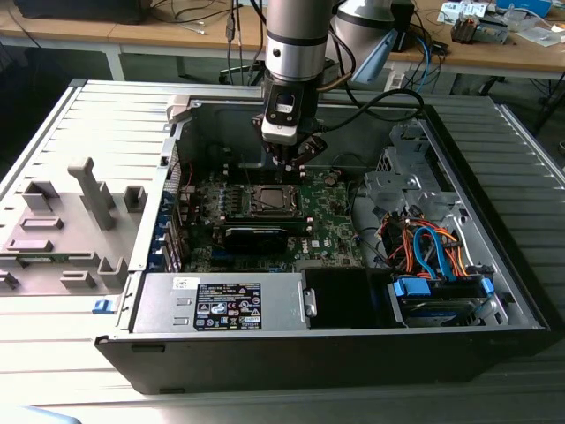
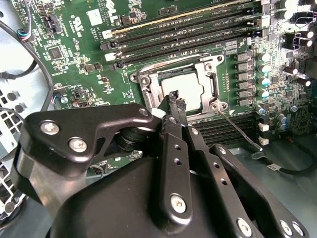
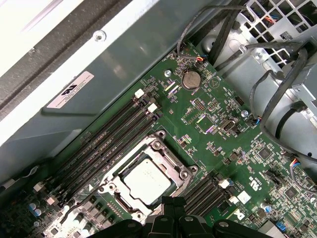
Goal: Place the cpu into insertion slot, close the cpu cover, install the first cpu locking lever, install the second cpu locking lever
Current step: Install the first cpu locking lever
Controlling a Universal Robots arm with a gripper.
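The cpu (image 3: 147, 179) lies flat in the insertion slot (image 1: 269, 201), its silver-grey top showing through the window of the cpu cover (image 3: 159, 147), which lies down over it. In the second wrist view the cpu (image 2: 192, 87) sits just beyond my gripper (image 2: 176, 100). The two black fingers are pressed together with nothing between them, hovering over the near edge of the cpu cover (image 2: 148, 82). A thin metal locking lever (image 2: 238, 131) angles out from a corner of the socket, away from the frame. In the exterior view my gripper (image 1: 289, 162) hangs just behind the socket.
Long black memory slots (image 2: 188, 27) flank the socket on both sides. The open computer case holds a power supply (image 1: 225, 303), a drive cage with orange and blue cables (image 1: 433, 252) and a black card (image 1: 256, 237). A grey fixture tray (image 1: 66, 230) lies at the exterior view's left.
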